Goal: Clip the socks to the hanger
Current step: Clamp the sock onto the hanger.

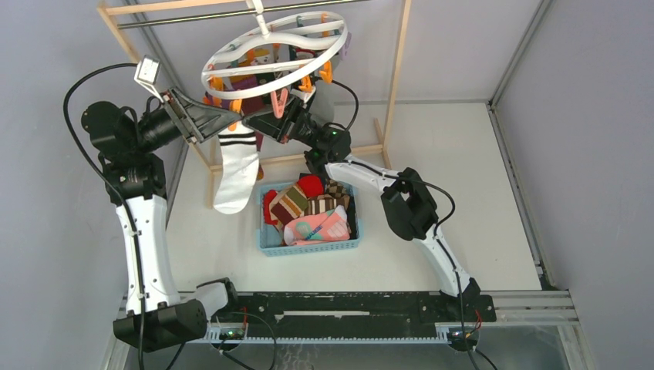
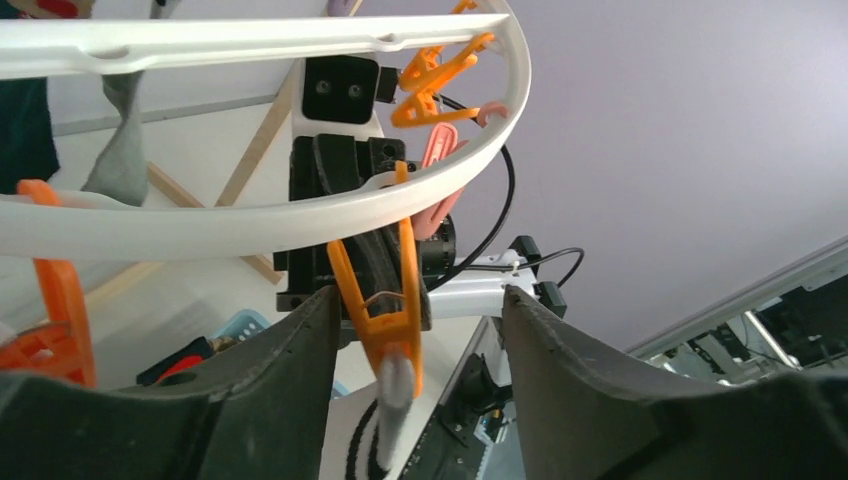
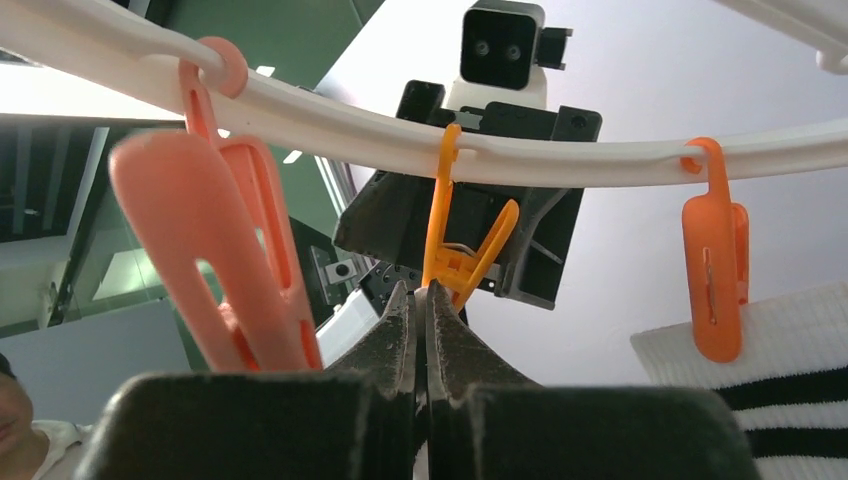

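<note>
As top shows sock (image 1: pixel 235 166) hanging | left wrist: orange clip (image 2: pixel 390 340) pinching it

Lighting bright, even, diffuse, from overhead; shadows on the table (image 1: pixel 478 193) faint, soft-edged; top view sharp throughout; left wrist view: left gripper's fingers (image 2: pixel 250 390) dark, underexposed, soft-focused; right wrist view: near pink clip (image 3: pixel 210 250) slightly blurred; white glare at left edge.

glossy white plastic hanger (image 2: pixel 250 215), soft knit cloth sock (image 1: pixel 235 173), pale wooden rack (image 1: pixel 398 69), blue plastic basket (image 1: pixel 308 248)
</note>
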Available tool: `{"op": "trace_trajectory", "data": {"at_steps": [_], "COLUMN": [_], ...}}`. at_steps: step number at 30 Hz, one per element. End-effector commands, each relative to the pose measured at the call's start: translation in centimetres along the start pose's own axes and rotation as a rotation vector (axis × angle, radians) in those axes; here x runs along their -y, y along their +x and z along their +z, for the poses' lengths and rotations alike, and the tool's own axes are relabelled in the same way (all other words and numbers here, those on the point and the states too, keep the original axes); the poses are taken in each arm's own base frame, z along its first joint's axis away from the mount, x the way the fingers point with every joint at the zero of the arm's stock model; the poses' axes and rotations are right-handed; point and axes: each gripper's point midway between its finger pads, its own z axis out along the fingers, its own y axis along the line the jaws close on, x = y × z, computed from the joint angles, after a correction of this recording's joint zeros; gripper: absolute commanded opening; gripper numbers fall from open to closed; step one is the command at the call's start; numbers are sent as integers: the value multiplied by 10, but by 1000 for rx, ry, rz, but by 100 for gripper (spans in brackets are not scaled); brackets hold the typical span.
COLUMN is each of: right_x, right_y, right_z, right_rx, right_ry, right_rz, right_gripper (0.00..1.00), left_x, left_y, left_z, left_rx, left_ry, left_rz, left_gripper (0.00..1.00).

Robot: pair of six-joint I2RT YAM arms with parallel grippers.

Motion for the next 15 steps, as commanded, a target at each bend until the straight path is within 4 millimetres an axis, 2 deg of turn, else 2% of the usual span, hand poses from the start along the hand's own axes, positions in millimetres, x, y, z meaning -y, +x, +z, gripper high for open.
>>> {"op": "trace_trajectory", "data": {"at_steps": [1,4,6,10,14,15], "right_x": [-25,-20,-18,-18,-18,-19], "right_y": [-8,-9,-11,-15,-20,-21], "right_z": [12,10,7,4,3,3], "right_rx": [25,31,40,53,49,47], "right_ry": [-55,-28,-11,7,21,23], "right_rz": [-64,-73,-81,-85,-85,-85], "right_gripper": [0,0,0,0,0,3], "left_x": [11,12,11,-1,-23,-28], "left_y": [9,10,12,23,39,43], "left_z": [-4,-5,-7,-15,-26,-29], "left_rx": [-22,-27,-31,-42,-56,-58], "left_ry": [29,26,18,-28,-89,-105], "left_rz": [32,31,33,27,22,25], "left_gripper": [69,82,98,100,100,100]}}
